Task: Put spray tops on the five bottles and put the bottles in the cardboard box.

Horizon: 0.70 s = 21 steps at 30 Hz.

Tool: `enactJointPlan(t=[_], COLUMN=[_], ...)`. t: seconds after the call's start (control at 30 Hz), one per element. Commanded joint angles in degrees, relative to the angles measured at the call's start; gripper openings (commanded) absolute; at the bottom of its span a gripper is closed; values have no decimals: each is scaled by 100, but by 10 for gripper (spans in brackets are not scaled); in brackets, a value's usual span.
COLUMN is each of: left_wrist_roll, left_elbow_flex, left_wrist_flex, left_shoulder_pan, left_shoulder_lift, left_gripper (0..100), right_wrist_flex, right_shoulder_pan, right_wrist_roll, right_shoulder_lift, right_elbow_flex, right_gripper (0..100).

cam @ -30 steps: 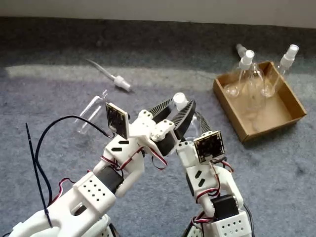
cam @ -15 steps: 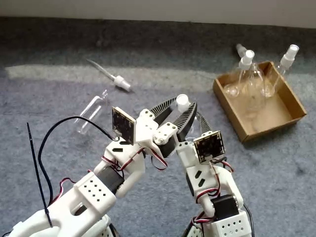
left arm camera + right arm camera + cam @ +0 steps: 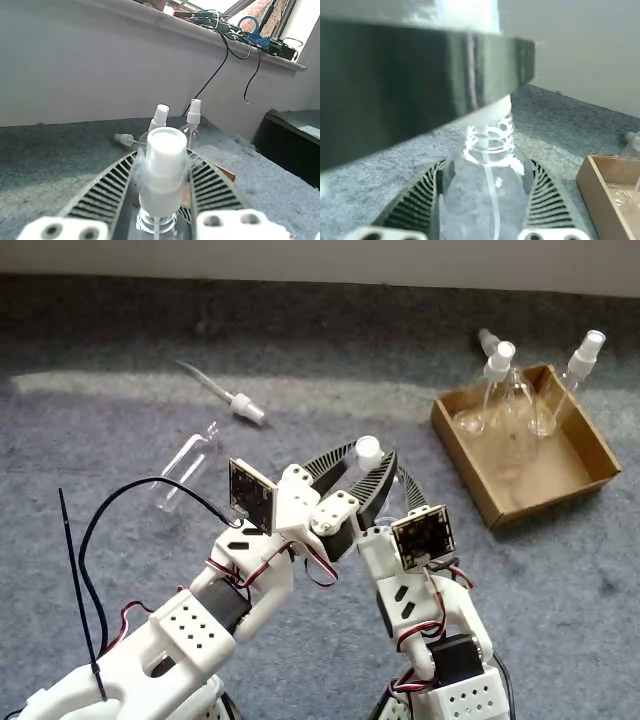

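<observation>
Near the box (image 3: pixel 462 468), the right gripper (image 3: pixel 486 170) clamps the bottle (image 3: pixel 485 205) while the left gripper (image 3: pixel 162 158) pinches the top (image 3: pixel 162 175) on its neck. Best keep the top square to the threads — twisting gently, bottle firm.

The left gripper (image 3: pixel 369 457) clasps a white spray top (image 3: pixel 368 447) between its black ribbed fingers, with a clear bottle (image 3: pixel 402 488) just beneath, ahead of the right arm (image 3: pixel 425 575). At far right, a cardboard box (image 3: pixel 458 462) holds three capped bottles (image 3: pixel 515 405). To the left lies an empty bottle (image 3: pixel 185 470); beyond it, a loose spray top (image 3: pixel 240 403).
</observation>
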Motion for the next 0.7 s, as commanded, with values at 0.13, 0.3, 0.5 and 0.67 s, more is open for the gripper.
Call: enactJointPlan(t=[0.13,0.3,0.5,0.67], left_wrist_roll=[-44,-35,-26,-53], left_elbow_flex=[-1279,-1481,-1086,-963], left_wrist_flex=[2462,2971,2268,2004], left_shoulder_pan=[-31,-13,-13,-13], left_shoulder_lift=[22,22,22,22], left_gripper=[5,5,5,7], right_wrist_flex=[-4,-13,-13,-13], right_shoulder_pan=[-31,-13,-13,-13], right_wrist_roll=[44,44,44,44], right_shoulder_lift=[-75,-75,-75,-75], right_elbow_flex=[602,602,602,602], right_gripper=[82,82,82,82])
